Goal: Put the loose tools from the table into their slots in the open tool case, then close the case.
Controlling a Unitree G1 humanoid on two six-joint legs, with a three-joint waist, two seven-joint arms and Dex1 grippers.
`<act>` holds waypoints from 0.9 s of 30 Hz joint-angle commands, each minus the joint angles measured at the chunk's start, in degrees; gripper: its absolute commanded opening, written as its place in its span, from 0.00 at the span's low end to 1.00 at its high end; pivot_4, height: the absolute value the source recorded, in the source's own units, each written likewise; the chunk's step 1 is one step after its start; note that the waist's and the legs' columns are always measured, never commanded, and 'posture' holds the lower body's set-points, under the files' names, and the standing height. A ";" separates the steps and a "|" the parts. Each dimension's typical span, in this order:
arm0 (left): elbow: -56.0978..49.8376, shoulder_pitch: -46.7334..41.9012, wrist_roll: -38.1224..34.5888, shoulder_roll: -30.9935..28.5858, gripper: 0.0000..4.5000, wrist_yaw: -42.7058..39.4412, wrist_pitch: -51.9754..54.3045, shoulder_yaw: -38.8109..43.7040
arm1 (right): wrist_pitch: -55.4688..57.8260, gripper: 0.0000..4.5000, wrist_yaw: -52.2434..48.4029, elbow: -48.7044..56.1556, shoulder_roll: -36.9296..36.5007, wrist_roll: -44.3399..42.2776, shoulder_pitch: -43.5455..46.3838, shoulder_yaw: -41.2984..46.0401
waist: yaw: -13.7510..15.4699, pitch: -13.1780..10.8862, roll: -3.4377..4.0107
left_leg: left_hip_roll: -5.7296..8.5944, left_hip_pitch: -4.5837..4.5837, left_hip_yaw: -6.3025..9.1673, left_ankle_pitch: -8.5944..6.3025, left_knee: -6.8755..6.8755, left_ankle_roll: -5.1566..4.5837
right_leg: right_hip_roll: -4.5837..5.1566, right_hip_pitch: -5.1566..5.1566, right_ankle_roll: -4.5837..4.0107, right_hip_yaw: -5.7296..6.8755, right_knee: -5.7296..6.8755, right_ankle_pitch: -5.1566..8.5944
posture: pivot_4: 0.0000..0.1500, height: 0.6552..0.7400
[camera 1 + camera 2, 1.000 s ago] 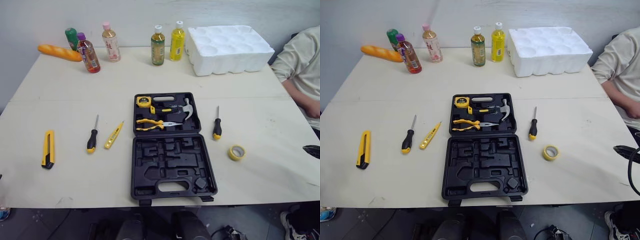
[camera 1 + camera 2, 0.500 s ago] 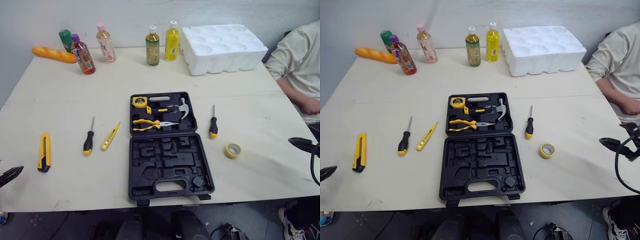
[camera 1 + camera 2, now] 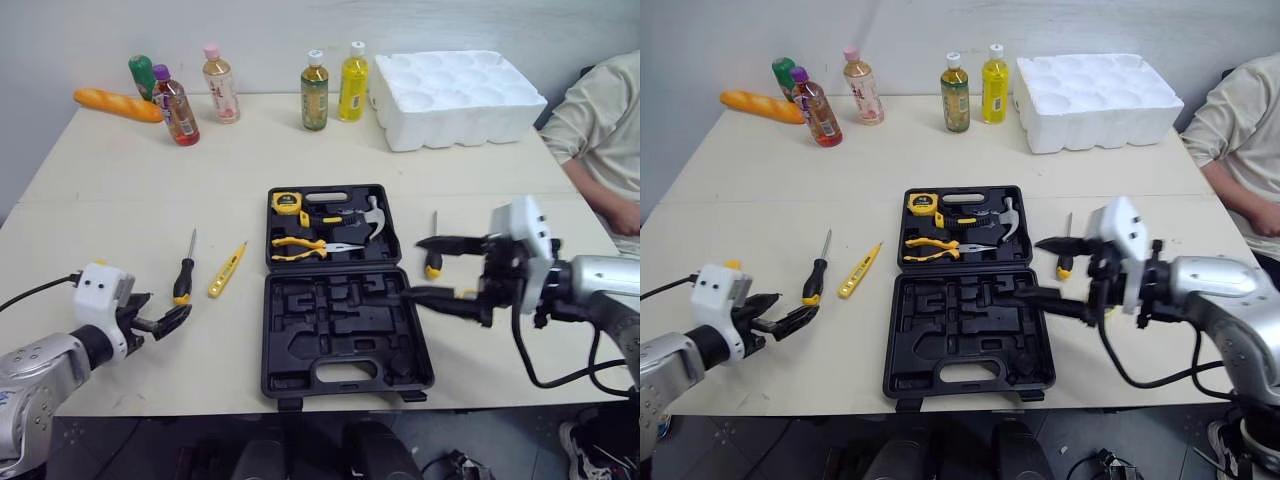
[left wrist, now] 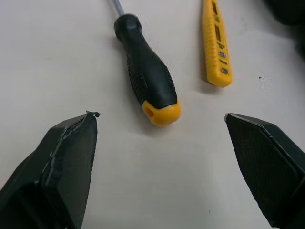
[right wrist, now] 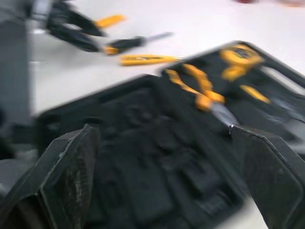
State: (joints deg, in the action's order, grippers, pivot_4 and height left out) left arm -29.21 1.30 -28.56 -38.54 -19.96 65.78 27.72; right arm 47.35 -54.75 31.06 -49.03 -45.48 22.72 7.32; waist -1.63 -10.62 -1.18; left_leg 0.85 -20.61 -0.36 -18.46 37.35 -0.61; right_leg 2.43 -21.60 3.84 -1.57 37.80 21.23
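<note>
A black-handled screwdriver with a yellow butt cap lies flat on the table to the left of the open tool case. A yellow tester pen lies just beside it on the case side. The left gripper hovers near the screwdriver's butt end, jaws spread wide and touching nothing, with the cap lying ahead of the gap between them.

The tool looks light and rigid. Its ribbed, rubbery handle offers the surest hold, across the thick middle, while the thin bare shaft would likely slip or roll. Because it lies flat, the fingers would need to come down low on both sides.

A second screwdriver lies just right of the case. The right gripper hangs over the case's right edge beside it, jaws also wide apart and empty.

In the case's far half, a tape measure, pliers and a hammer already sit in their slots; the near half shows empty moulded recesses.

Along the table's far edge stand five bottles, a bread loaf and a white foam tray. A person's sleeve shows at the right edge.
</note>
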 commanded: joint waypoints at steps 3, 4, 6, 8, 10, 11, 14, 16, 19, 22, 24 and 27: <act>0.50 -7.62 2.38 1.63 1.00 6.47 5.18 -2.75 | -1.26 1.00 -1.10 -0.29 2.77 -0.99 6.30 -4.77 | 0.09 0.01 -0.03 | 0.00 -0.01 0.02 0.00 -0.01 0.01 | -0.01 0.00 0.00 0.03 -0.03 0.00 | 1.00 1.00; 1.18 -8.58 2.81 1.93 1.00 6.93 5.49 -3.39 | -1.72 1.00 -1.43 -0.78 3.18 -0.50 6.93 -5.53 | 0.12 0.01 -0.03 | 0.00 -0.03 0.03 0.01 0.00 0.01 | 0.00 0.00 0.00 0.05 -0.05 0.00 | 1.00 1.00; 2.11 -9.91 3.18 2.68 1.00 7.48 6.30 -4.43 | -2.69 1.00 -1.96 -1.80 3.72 0.57 7.90 -6.75 | 0.13 0.02 -0.05 | 0.00 -0.06 0.07 0.04 0.01 0.07 | 0.00 0.00 0.00 0.08 -0.08 0.00 | 1.00 1.00; 3.09 -10.82 3.30 3.36 1.00 7.87 7.00 -5.24 | -3.58 1.00 -2.36 -2.74 4.23 1.38 8.81 -7.75 | 0.13 0.02 -0.05 | 0.00 -0.11 0.07 0.16 0.03 0.29 | 0.00 -0.01 0.00 0.08 -0.10 0.00 | 1.00 1.00; 4.95 -11.53 3.42 3.97 1.00 8.36 8.70 -5.44 | -4.44 1.00 -2.54 -3.73 5.27 2.01 9.97 -8.61 | 0.01 0.03 -0.08 | 0.00 -0.19 0.07 0.17 0.09 0.30 | 0.00 -0.08 0.00 0.08 -0.10 0.00 | 1.00 1.00; 5.93 -11.63 3.98 3.54 1.00 8.42 8.81 -5.98 | -4.81 1.00 -2.62 -4.13 5.67 2.27 10.38 -8.89 | 0.05 0.03 -0.08 | 0.00 -0.22 0.07 0.17 0.12 0.30 | 0.00 -0.10 0.00 0.09 -0.08 0.00 | 1.00 1.00; 8.29 -12.73 4.77 2.92 1.00 8.01 8.42 -7.23 | -5.41 1.00 -2.91 -4.75 6.22 2.81 10.80 -9.28 | 0.09 0.04 -0.08 | 0.00 -0.21 0.13 0.19 0.14 0.33 | 0.00 -0.13 0.00 0.14 -0.01 0.00 | 1.00 1.00; 9.47 -14.11 3.65 2.99 1.00 6.43 9.12 -8.63 | -5.79 1.00 -3.08 -5.04 6.41 3.21 10.76 -9.46 | 0.11 0.04 -0.07 | 0.00 -0.19 0.19 0.20 0.14 0.34 | 0.00 -0.11 0.00 0.19 0.02 0.00 | 1.00 1.00; 12.17 -15.32 3.42 4.09 1.00 6.25 11.20 -9.31 | -6.52 1.00 -2.89 -5.24 6.52 3.87 10.43 -9.36 | 0.25 0.06 -0.04 | 0.00 -0.18 0.25 0.19 0.14 0.32 | 0.00 -0.08 0.00 0.25 0.04 0.00 | 1.00 1.00; 14.28 -16.19 5.63 4.58 0.94 7.67 9.96 -11.05 | -6.56 1.00 -2.61 -5.13 6.64 3.94 10.06 -8.77 | 0.44 0.08 0.00 | 0.01 -0.17 0.33 0.20 0.14 0.33 | 0.01 -0.02 0.00 0.32 0.02 0.00 | 1.00 1.00; 14.56 -16.80 6.23 4.78 0.80 7.70 9.14 -12.08 | -6.72 1.00 -2.47 -5.05 6.59 4.07 9.92 -8.68 | 0.62 0.11 0.06 | 0.01 -0.14 0.36 0.20 0.14 0.33 | 0.02 0.02 0.00 0.36 0.01 0.00 | 1.00 1.00; 14.76 -18.20 6.61 5.86 0.53 7.94 8.92 -12.17 | -7.26 1.00 -2.30 -5.06 6.52 4.38 9.68 -8.61 | 1.17 0.18 0.17 | 0.01 -0.12 0.40 0.20 0.14 0.32 | 0.02 0.05 0.00 0.40 0.01 0.00 | 1.00 1.00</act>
State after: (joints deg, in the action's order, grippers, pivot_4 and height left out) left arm -16.52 -17.50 -21.88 -34.03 -11.57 73.70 17.89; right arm 41.30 -57.14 24.66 -42.42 -41.38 32.26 -2.46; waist -0.46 -10.44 -1.00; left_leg 0.86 -20.73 0.04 -18.27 37.49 -0.29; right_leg 2.45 -21.55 3.84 -1.17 37.81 21.23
